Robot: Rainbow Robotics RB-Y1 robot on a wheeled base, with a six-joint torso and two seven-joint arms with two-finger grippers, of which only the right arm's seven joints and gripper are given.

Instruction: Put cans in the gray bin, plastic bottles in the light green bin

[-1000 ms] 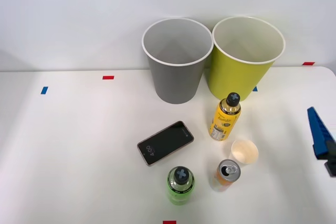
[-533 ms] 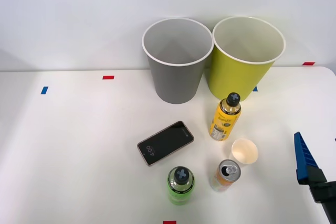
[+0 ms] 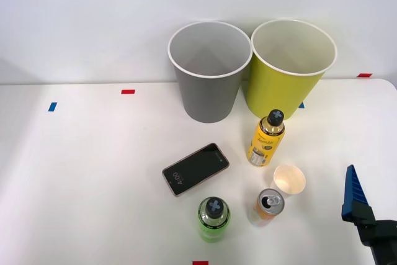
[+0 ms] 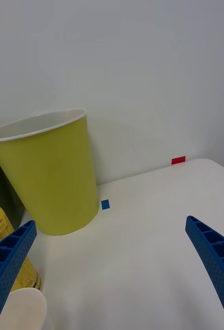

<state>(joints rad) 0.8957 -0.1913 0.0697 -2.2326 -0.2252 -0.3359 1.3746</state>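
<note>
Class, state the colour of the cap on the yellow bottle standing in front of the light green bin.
Black; the yellow bottle shows its cap best in the front view.

Gray bin, yellow-green bin, white rims; yellow bottle; green bottle; blue ribbed fingers.

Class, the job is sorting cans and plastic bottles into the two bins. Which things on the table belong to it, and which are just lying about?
Belonging:
gray bin
light green bin
yellow bottle
green bottle
orange can

Lying about:
phone
paper cup
tape marks
</note>
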